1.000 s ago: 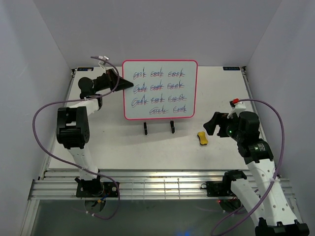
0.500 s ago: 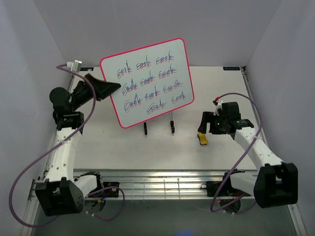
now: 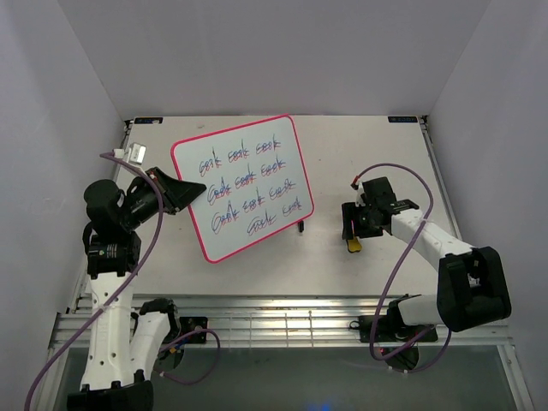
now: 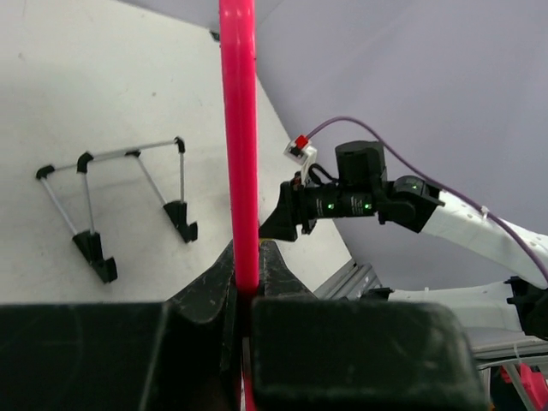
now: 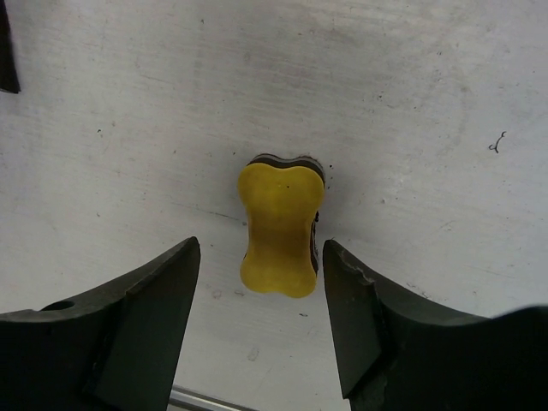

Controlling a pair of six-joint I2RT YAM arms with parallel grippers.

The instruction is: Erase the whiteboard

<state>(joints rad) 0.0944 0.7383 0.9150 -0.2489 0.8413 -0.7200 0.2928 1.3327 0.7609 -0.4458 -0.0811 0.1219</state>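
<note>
Whiteboard tilted, off the table — left gripper clamped on its pink frame edge. Blue-red scribble rows, unreadable. Right gripper half-wide, straddling the eraser — not gripping.

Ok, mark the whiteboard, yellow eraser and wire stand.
whiteboard (image 3: 242, 187): top external view, middle of its face.
yellow eraser (image 5: 281, 227): right wrist view, centre of its top.
wire stand (image 4: 181, 223): left wrist view, right foot.
</note>
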